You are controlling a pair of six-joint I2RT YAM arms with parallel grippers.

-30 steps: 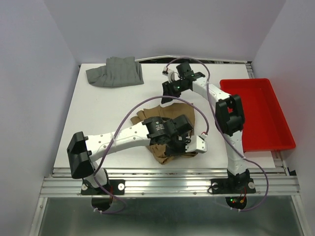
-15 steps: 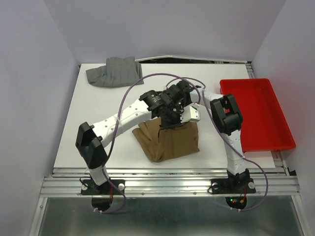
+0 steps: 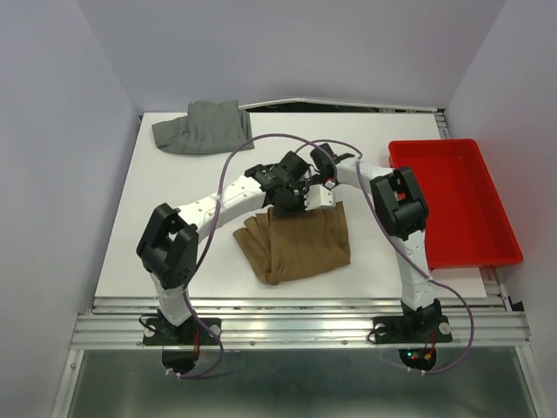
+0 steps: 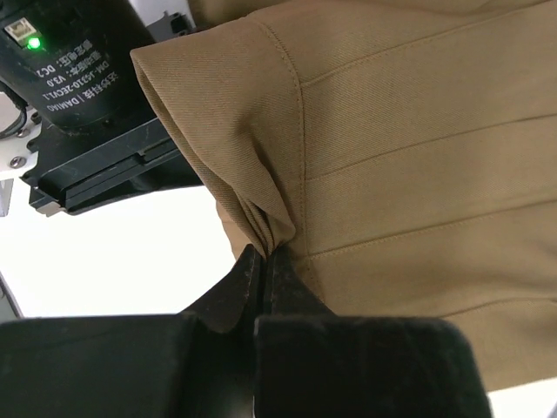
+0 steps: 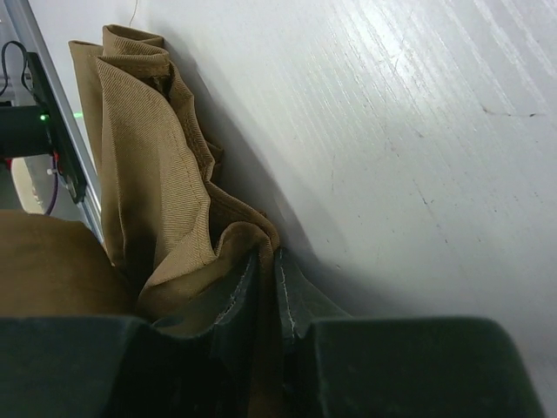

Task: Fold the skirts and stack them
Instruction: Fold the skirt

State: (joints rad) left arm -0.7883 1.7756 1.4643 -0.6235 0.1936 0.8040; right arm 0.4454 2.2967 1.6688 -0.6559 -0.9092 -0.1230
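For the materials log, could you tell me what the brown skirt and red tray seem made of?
Brown skirt: likely woven cotton twill, matte; fine diagonal ribs and stitched seams show. Red tray: probably moulded plastic, smooth; uniform colour, rounded rim.

The white bench [image 3: 220, 252] carries a brown skirt [image 3: 296, 246], folded, near the middle of its front part. A grey skirt [image 3: 203, 128] lies folded at the far left corner. A red tray [image 3: 477, 261] sits at the right edge.

Table [image 3: 198, 165] with folded skirt [image 3: 300, 246] at centre, folded skirt [image 3: 204, 128] behind it far left, tray [image 3: 452, 200] at right.
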